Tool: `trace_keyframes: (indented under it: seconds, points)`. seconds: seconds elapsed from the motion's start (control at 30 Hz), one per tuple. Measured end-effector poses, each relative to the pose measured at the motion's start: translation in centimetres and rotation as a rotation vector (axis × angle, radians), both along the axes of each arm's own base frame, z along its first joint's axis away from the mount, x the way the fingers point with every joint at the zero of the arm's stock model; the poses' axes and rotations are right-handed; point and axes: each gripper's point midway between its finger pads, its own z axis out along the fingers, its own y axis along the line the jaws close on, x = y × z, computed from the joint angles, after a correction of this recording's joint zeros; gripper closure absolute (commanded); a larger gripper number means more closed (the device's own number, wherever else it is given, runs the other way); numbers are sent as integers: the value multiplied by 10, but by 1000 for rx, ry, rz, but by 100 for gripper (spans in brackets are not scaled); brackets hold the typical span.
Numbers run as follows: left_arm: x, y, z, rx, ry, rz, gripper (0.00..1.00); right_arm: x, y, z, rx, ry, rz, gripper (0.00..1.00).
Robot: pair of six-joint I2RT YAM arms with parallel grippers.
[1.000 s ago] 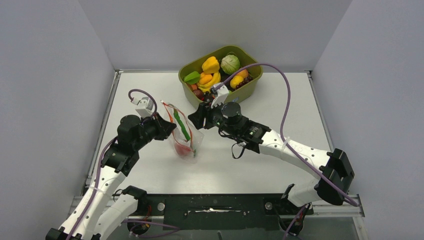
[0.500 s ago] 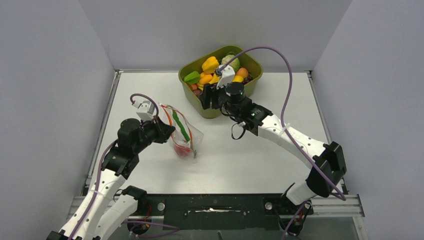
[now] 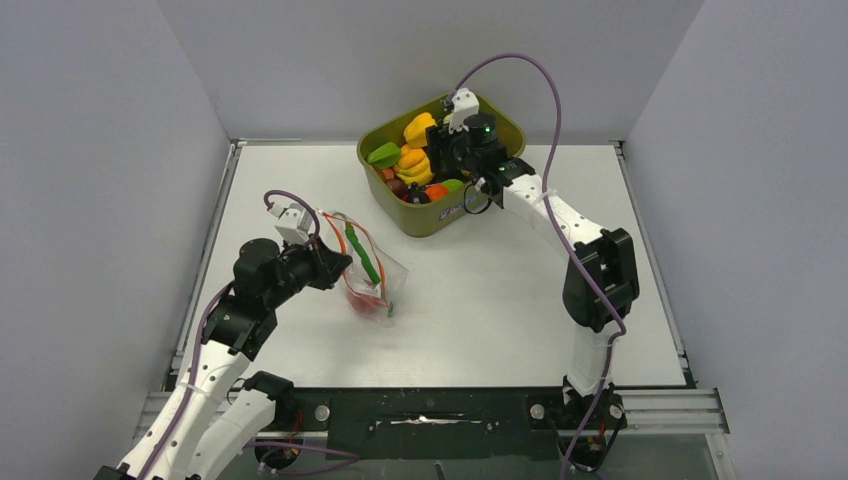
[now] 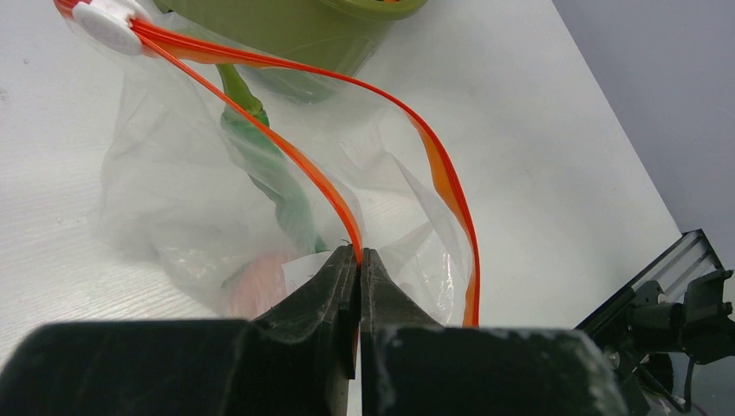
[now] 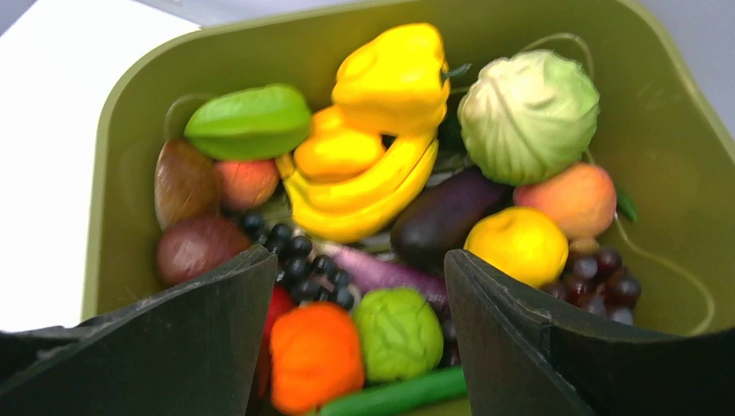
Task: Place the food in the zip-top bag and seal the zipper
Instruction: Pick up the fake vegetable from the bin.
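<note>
The clear zip-top bag lies left of centre with its mouth open; a long green pod and a pink-red fruit are inside. My left gripper is shut on the bag's red-orange zipper strip, and it also shows in the top view. My right gripper is open and empty above the olive-green tub of food. Below it lie yellow peppers, a pale-green cabbage, a small green cabbage and an orange fruit.
The tub stands at the table's back edge and also holds grapes, an aubergine, a peach and a green star fruit. A white zipper slider sits at the bag's far end. Grey walls enclose the table.
My right arm has swung back from beside the bag to above the tub. The left gripper and the bag have stayed in place.
</note>
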Motion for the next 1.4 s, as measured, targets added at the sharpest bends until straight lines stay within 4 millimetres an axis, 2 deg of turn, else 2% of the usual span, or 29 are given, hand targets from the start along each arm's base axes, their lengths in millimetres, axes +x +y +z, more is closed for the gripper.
trace_keyframes:
  seconds: [0.13,0.4,0.6,0.77,1.23,1.4]
  points:
    - [-2,-1,-1,-1,2,-11,100,37,-4,-6,25,-1,-12,29]
    - [-3,-3,0,1,-4,-29,100,89,-2,-35,154,62,-44,28]
    - [-5,-4,0,3,-6,-42,100,116,-2,-58,311,114,-84,22]
    - [-5,-4,0,2,-6,-45,100,136,0,-68,406,117,-94,21]
    - [-6,-5,0,-2,-5,-56,100,151,21,-66,623,121,-92,13]
    - [-6,-5,0,-2,-5,-55,100,155,24,-78,659,142,-138,11]
